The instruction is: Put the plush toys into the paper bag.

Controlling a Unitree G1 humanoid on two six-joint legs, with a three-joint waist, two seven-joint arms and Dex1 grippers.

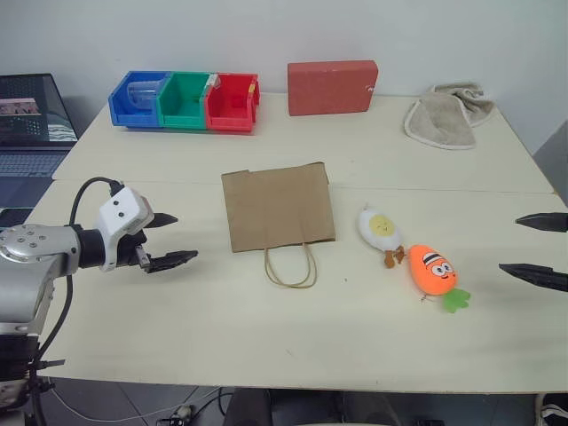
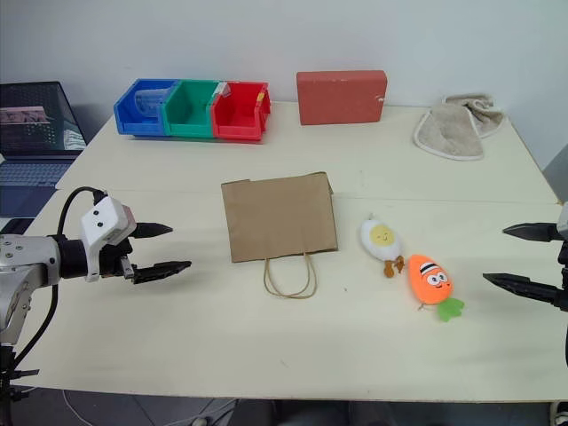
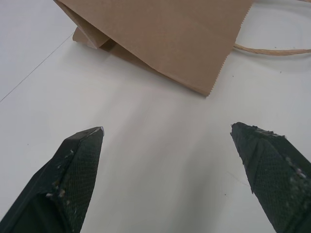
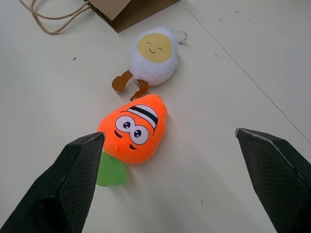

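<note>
Table (image 1: 266, 355), one paper bag (image 1: 277, 206), two plush toys (image 1: 431, 269)

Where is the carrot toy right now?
The carrot lies on the table, on the robot's right, just in front of the egg toy and right of the flat paper bag.

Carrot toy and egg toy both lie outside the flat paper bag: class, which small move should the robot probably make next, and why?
Probably lower the open right tool onto the carrot toy, which lies nearest it. The egg toy lies just beyond, and the paper bag lies flat on the table, with the open left tool beside it.
</note>
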